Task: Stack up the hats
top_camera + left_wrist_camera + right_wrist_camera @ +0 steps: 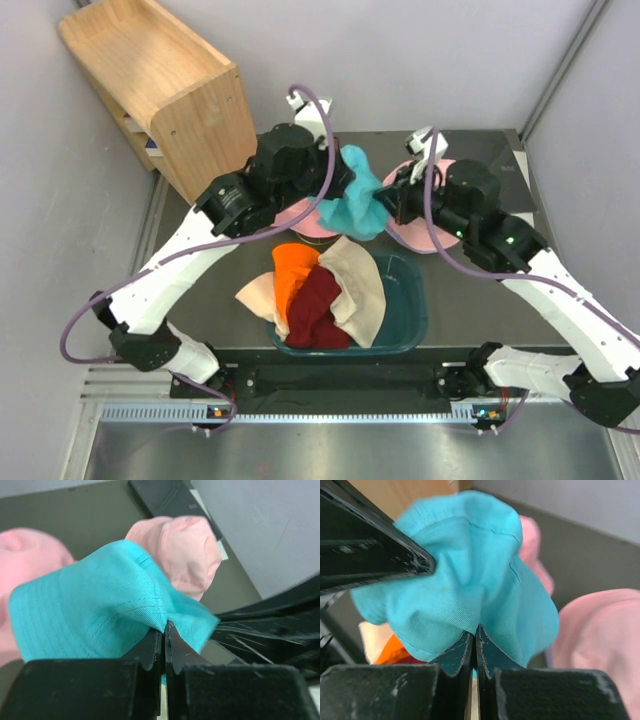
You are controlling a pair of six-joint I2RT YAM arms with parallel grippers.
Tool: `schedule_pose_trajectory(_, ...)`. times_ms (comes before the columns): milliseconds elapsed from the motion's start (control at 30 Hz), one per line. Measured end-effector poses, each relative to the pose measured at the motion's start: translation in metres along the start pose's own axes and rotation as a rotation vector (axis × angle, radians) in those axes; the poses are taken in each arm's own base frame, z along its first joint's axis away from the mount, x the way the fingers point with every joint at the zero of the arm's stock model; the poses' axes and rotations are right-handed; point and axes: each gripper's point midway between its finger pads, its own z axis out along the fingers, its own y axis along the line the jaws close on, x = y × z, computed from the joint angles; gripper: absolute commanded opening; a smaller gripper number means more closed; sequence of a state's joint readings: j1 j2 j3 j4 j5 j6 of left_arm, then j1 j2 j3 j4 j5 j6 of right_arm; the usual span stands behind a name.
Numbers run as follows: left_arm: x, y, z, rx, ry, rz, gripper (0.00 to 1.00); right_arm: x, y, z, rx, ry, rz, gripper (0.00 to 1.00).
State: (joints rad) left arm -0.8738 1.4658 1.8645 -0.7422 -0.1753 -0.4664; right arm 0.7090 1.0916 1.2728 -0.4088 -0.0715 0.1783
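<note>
Teal hat [362, 200] pinched, tub [416, 300] only overhead

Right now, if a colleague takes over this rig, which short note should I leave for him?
Left end effector: shut on the teal hat, held above the table.
Right end effector: shut on the same hat's other edge.
Behind the tub: left pink hat and right pink hat, apart.
In the tub: orange hat, maroon hat, beige hat, peach hat, heaped loosely.
Done: teal hat lifted. Left: probably set it on a pink hat, then add the four others.
</note>
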Motion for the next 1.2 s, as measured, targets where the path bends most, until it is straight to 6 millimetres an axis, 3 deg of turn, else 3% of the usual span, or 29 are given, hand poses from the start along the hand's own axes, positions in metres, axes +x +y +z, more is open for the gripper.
schedule_pose_trajectory(133, -0.015, -0.015, 0.024, 0.053, -0.032, 0.014, 0.00, -0.044, -0.021, -0.028, 0.150, -0.084, -0.048, 0.00)
schedule_pose_trajectory(233, -0.028, -0.041, 0.039, 0.150, -0.068, 0.011, 0.00, -0.070, -0.036, -0.056, 0.260, -0.142, -0.075, 0.00)
schedule_pose_trajectory(400, -0.044, -0.078, 0.059, 0.303, -0.109, 0.010, 0.00, -0.083, -0.063, -0.092, 0.432, -0.166, -0.120, 0.00)
schedule_pose_trajectory(533, -0.045, -0.093, 0.079, 0.375, -0.114, 0.013, 0.00, -0.087, -0.081, -0.106, 0.541, -0.160, -0.173, 0.00)
schedule_pose_trajectory(867, -0.013, -0.081, 0.139, 0.386, -0.033, -0.032, 0.00, -0.052, -0.147, -0.092, 0.687, -0.009, -0.166, 0.00)
schedule_pose_trajectory(1200, 0.006, -0.046, 0.167, 0.317, 0.010, -0.110, 0.00, -0.029, -0.166, -0.060, 0.622, 0.082, -0.131, 0.00)
